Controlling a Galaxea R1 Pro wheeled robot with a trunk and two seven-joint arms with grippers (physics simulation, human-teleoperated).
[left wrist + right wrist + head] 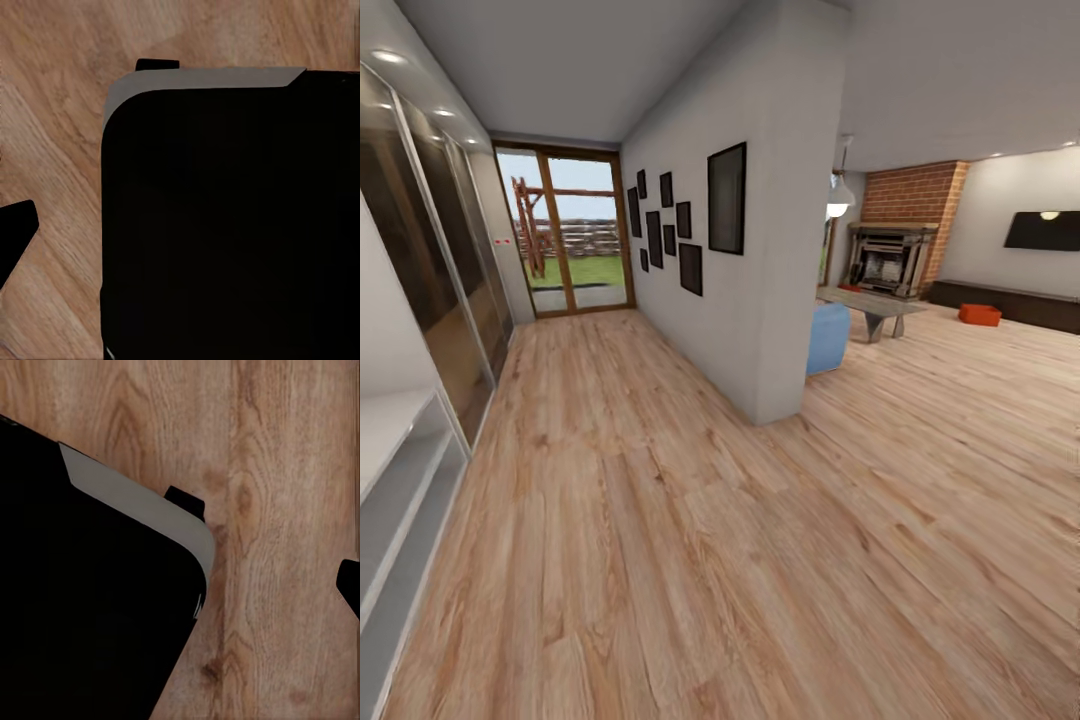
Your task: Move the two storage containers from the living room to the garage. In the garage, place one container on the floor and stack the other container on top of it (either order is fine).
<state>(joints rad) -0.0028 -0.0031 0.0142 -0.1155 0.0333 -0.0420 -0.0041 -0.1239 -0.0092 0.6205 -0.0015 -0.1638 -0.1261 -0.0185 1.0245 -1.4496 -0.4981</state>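
Note:
One red-orange storage container (980, 314) sits on the light wood plank floor of the living room, far right, in front of the long low dark cabinet (1040, 305). The red brick chimney (915, 195) and dark fireplace (890, 262) stand behind it. A small red patch by the grey table may be another container, too small to tell. In the left wrist view one dark fingertip (16, 231) shows at the frame's edge over bare planks. In the right wrist view a fingertip (349, 583) likewise sits at the edge. Both grippers look open and hold nothing.
A white wall corner (780, 300) with black picture frames splits a hallway to a glass door (565, 235) from the living room. A blue seat (828, 338) and grey table (875, 305) stand past the corner. Glass-fronted cupboards (420, 300) line the left. My black base (225, 225) appears beneath both wrists.

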